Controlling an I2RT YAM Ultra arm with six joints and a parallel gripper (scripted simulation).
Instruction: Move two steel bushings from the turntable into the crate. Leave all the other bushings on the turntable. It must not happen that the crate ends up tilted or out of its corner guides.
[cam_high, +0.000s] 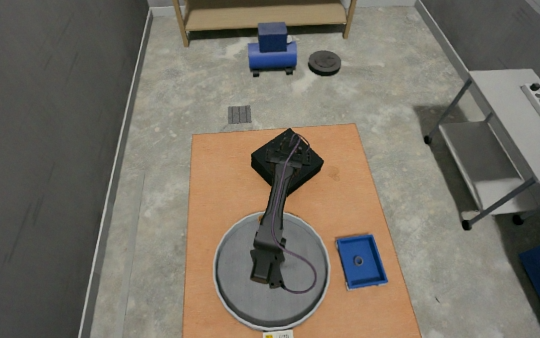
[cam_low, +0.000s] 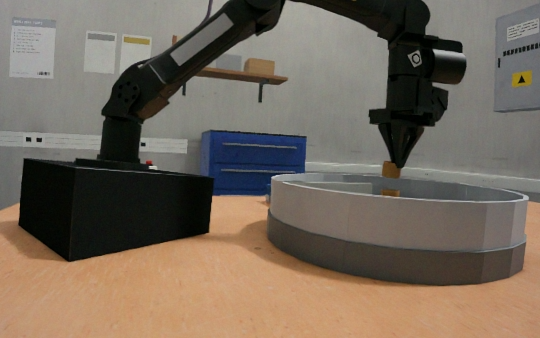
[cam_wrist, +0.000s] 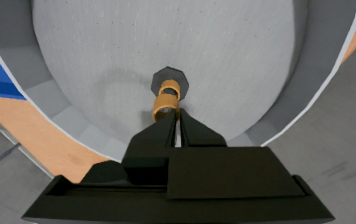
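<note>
My gripper hangs over the middle of the round grey turntable. It is shut on the wall of an orange-brown bushing and holds it just above another bushing. A dark octagonal patch lies right under the bushing; I cannot tell whether it is a shadow or a part. A small brown piece shows below the held bushing, just over the rim. The blue crate lies right of the turntable with one steel bushing in it.
The arm's black base block stands behind the turntable on the orange mat. The turntable has a raised rim all around. A grey cart stands off the mat at the right.
</note>
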